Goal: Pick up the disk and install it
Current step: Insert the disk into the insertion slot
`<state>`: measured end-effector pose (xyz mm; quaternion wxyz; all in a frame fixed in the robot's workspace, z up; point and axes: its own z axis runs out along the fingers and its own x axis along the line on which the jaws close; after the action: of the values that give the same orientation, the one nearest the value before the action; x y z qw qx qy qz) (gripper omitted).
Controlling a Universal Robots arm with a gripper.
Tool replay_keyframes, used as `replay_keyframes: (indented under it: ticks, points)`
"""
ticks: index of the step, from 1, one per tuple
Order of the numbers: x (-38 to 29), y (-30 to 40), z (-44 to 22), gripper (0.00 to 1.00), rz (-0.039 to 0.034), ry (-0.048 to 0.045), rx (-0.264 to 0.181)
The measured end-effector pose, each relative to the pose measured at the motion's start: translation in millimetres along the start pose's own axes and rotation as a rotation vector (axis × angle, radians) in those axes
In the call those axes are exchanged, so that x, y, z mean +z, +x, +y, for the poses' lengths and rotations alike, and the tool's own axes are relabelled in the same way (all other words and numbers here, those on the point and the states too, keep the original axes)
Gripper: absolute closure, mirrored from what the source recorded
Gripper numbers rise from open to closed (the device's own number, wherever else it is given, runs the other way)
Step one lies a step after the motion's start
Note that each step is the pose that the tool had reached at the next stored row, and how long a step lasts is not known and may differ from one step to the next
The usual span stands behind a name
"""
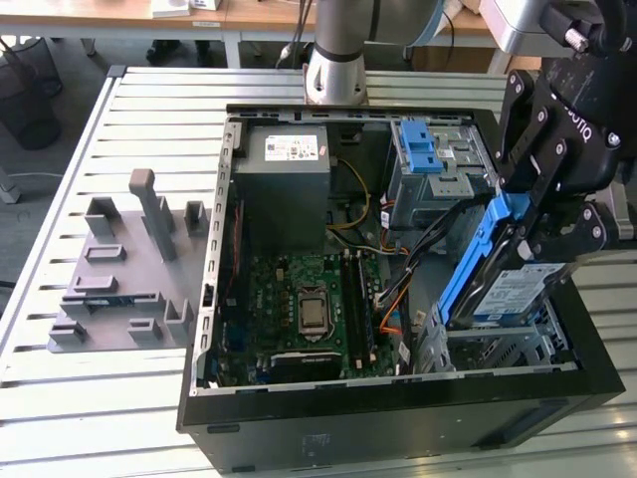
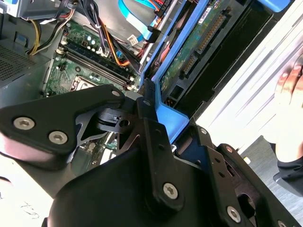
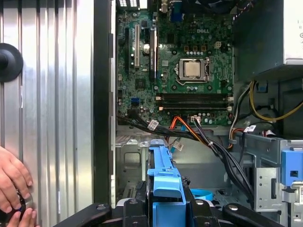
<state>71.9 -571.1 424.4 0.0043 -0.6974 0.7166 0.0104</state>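
1. Gripper (image 2: pixel 168 116) links sit right up against the lens in both wrist views, all black plates and screw heads. It is clenched on the disk (image 2: pixel 199 42), fingers pinching its blue frame (image 3: pixel 162 165).
2. Over to the exterior view: the gripper (image 1: pixel 552 239) hangs at the exterior view's right, and the disk (image 1: pixel 518 289) stands on edge, tilted, label facing the near side.
3. Disk position: over the near right corner of the open computer case (image 1: pixel 398 428). Its lower edge is down at the mouth of the metal bay (image 1: pixel 498 349) there, and I cannot tell whether they touch.
4. Just behind the disk, on the far side, sits the grey drive cage (image 1: pixel 438 179) with its chunky blue latch (image 1: pixel 416 149).
5. Bundled cables (image 1: pixel 398 249) run between cage and disk and reach the green motherboard (image 1: pixel 309 299) on the case floor.
6. Far left inside the case: the grey power supply (image 1: pixel 282 164) with a white sticker.
7. Outside the case, on the slatted counter (image 1: pixel 100 408), a grey moulded fixture (image 1: pixel 129 269) lies on the exterior view's left.
8. Hand alert: a person's hand (image 3: pixel 13 187) rests on the counter slats beside the case wall, and it also shows in the second wrist view (image 2: pixel 289 80).
9. At the far edge of the counter stands the arm's base (image 1: pixel 338 60).
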Motion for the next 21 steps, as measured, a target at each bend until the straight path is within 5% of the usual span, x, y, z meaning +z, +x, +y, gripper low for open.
replay_keyframes:
  ticks: [21]
  points:
    - [12.0,0.2,-0.1,0.64,0.0001,0.0,0.0]
